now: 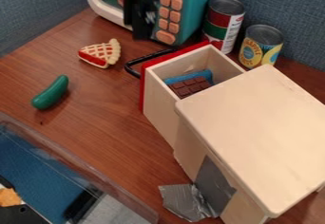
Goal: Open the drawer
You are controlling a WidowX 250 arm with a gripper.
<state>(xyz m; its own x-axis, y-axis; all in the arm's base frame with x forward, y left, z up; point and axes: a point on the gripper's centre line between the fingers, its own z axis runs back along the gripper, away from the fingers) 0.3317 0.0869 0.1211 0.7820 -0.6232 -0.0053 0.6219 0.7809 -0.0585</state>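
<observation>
Beyond the wooden cabinet and to its upper left, a black gripper hangs before a teal toy microwave; whether it is spread or closed cannot be told. Jutting from the cabinet's far-left end, the red-fronted drawer stands well open, a chocolate bar inside. Opening looks essentially done, perhaps with only the arm's retreat left. Behind the cabinet, two cans, one red and green, one yellow, wear printed labels.
</observation>
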